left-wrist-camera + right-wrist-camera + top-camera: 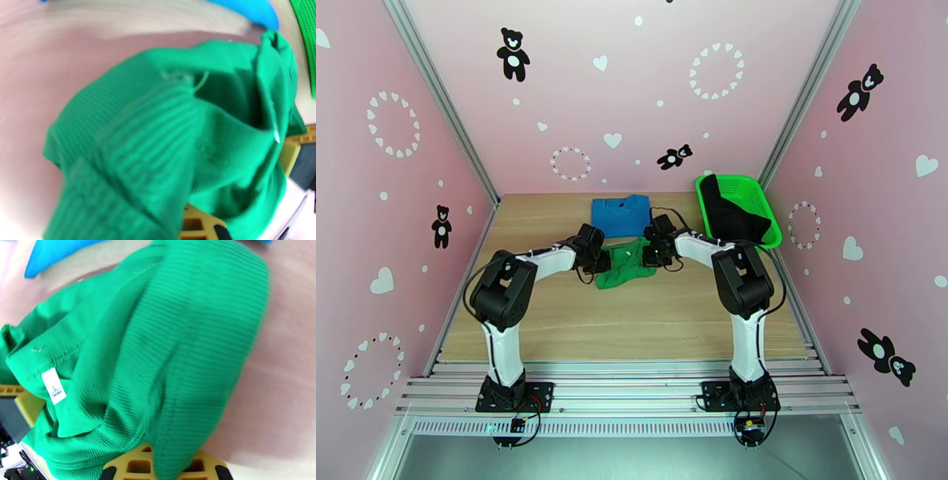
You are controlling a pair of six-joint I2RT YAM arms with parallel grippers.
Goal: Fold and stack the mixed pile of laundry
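The bright green garment (626, 265) lies crumpled at mid table, bunched between my two grippers. On its left edge sits my left gripper (602, 257), shut on the ribbed cloth (166, 150), which drapes over its yellow fingers (195, 221). My right gripper (652, 251) is shut on the right edge, where the cloth (158, 350) hangs over the yellow fingers (138, 465). A folded blue T-shirt (620, 215) lies flat just behind. In the green basket (762, 197) at the back right lies the black garment (735, 211).
Pink walls with metal frame posts enclose the wooden table (553, 316) on three sides. The basket leans against the right wall. Bare wood stretches from the green garment to the arm bases (513, 395) at the near edge.
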